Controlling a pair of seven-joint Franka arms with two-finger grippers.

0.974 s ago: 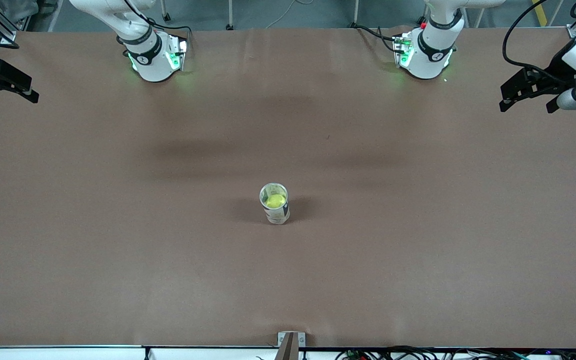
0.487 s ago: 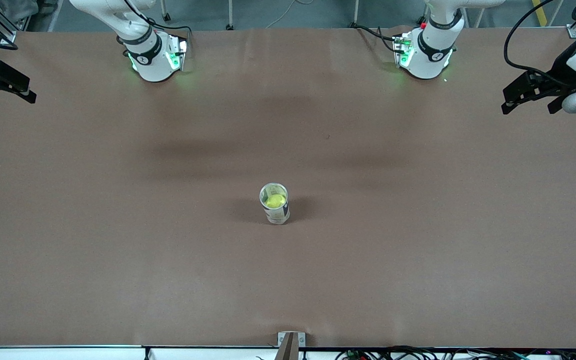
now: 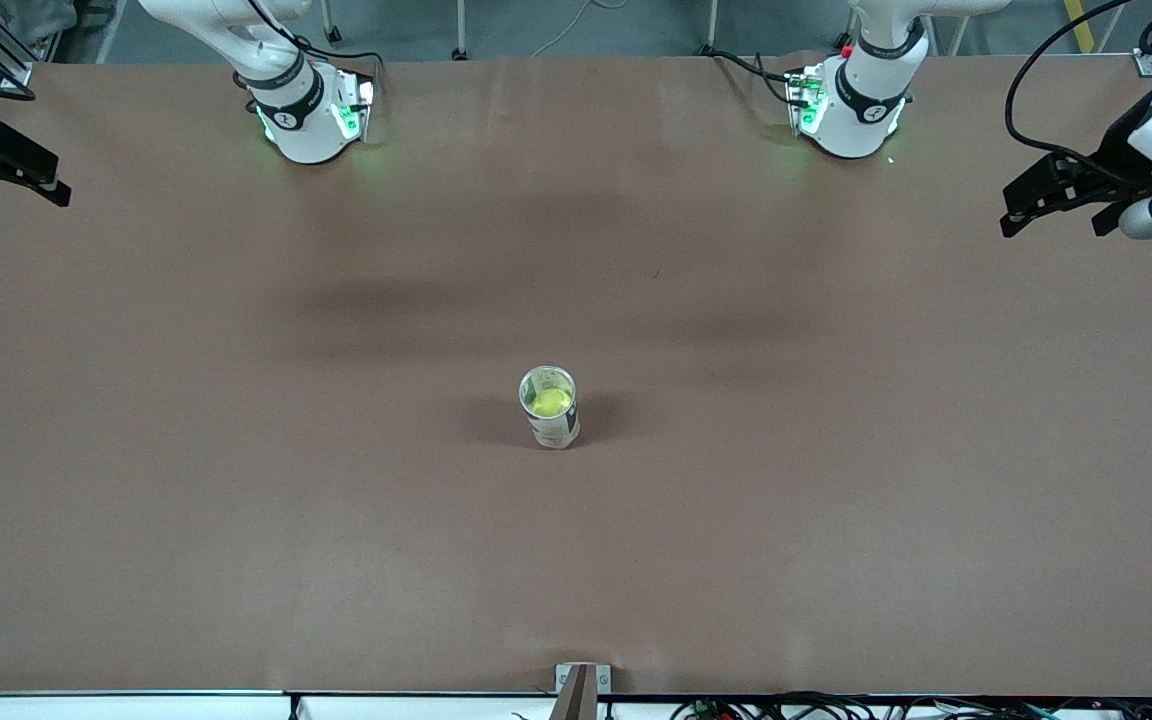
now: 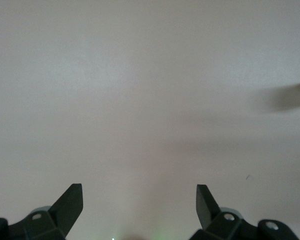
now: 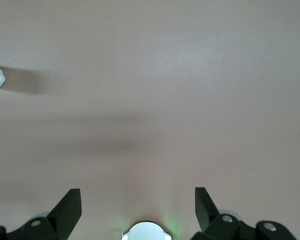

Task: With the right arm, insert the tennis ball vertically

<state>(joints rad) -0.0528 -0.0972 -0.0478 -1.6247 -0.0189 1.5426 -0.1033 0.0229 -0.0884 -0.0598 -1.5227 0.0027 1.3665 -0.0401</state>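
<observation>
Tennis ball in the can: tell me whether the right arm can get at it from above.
Probably yes: the can stands upright, mouth open, tennis ball showing inside, nothing beside it. The right gripper, open and empty, hangs over the table's end.

Even overhead light, no glare; soft arm shadows streak the table (image 3: 576,560). Wrist views look washed-out and hazy past each gripper's fingers.
</observation>
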